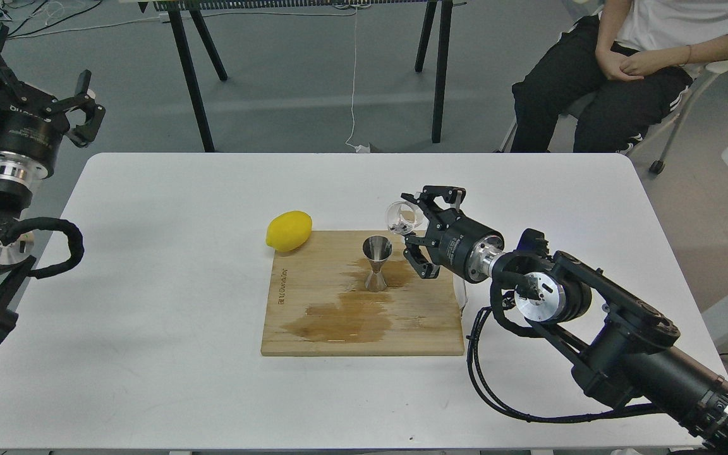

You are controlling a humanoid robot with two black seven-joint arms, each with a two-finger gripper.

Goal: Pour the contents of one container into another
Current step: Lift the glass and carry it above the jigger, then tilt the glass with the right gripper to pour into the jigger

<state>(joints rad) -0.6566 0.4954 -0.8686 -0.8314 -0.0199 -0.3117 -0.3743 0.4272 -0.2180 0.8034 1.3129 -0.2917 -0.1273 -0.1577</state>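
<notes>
On your white table (149, 284), the jigger (376, 263) stands on the wet board (313, 316). At its one o'clock, your right gripper (416, 232) holds the tipped glass cup (400, 218); your left gripper (73, 101) hangs wide.

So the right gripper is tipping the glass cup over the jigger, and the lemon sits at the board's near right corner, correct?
Not quite. The head view shows the lemon at the cutting board's far left corner. The right gripper does hold the glass cup tipped above the jigger.

The small clear glass cup (400, 217) is tipped on its side in the air, its round mouth facing left, just above and to the right of the steel jigger (376, 263). The shiny, hourglass-shaped jigger stands upright on a wet-stained wooden cutting board (313, 328), its open top cone facing up.
</notes>
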